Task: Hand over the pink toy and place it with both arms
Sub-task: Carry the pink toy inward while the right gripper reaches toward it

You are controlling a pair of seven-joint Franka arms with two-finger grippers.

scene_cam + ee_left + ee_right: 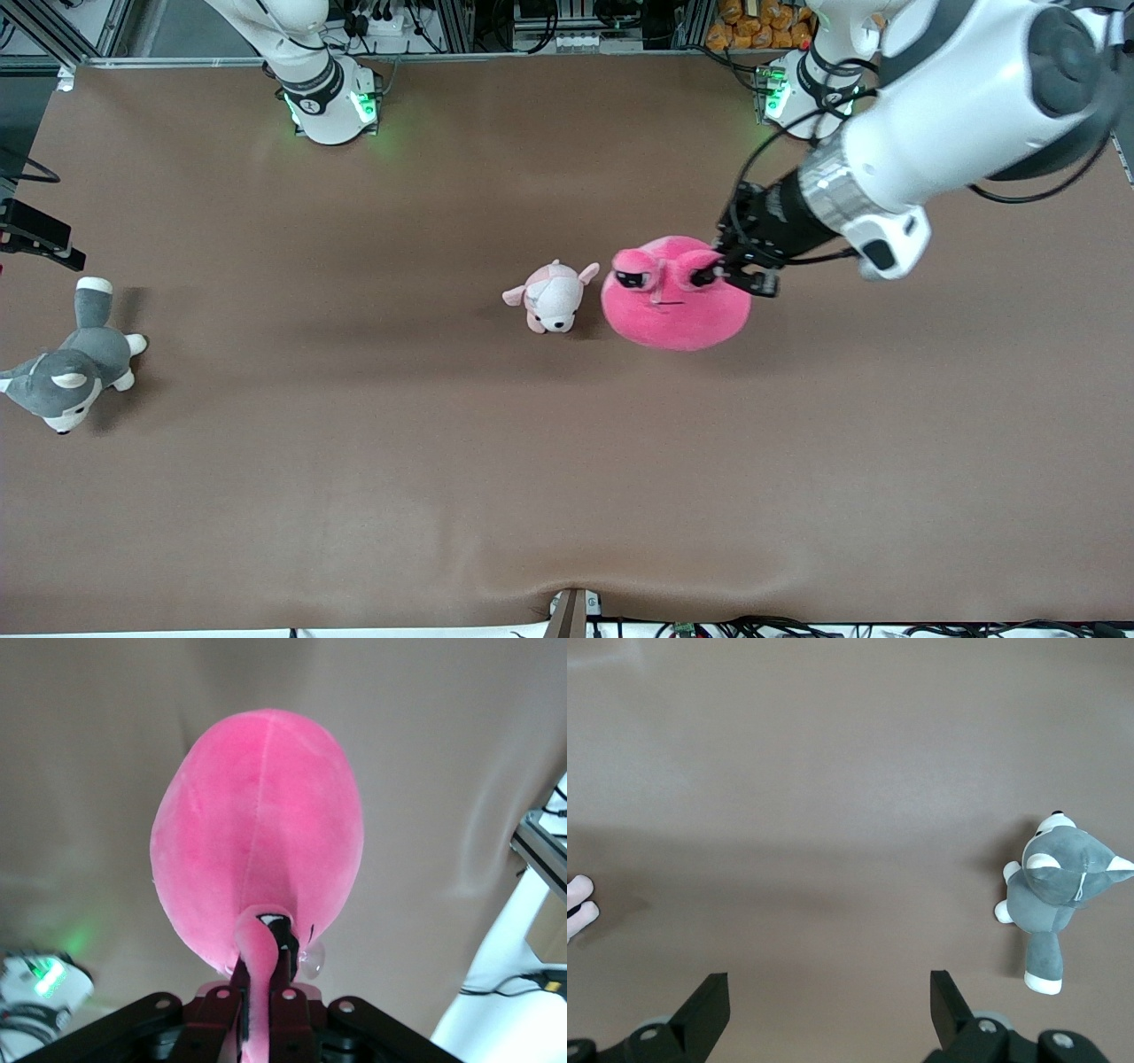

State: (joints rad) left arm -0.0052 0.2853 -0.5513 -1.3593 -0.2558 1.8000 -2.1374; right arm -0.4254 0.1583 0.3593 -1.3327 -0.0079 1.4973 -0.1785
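The left hand (722, 270) pinches an eye of the pink toy (675, 297), holding it just beside the pale pink plush dog (554, 297), on the side toward the left arm's end of the counter (354, 461). The right hand (830, 1010), fingers spread, waits over bare counter near the grey husky (66, 377).

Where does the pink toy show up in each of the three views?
Front view: the pink toy is at mid-table beside the small pink-and-white dog, its top edge pinched by the left end effector.
Left wrist view: it fills the middle of the picture, hanging from the closed fingers.
Right wrist view: not in it.
Shared landmark: the brown table, in all three views.
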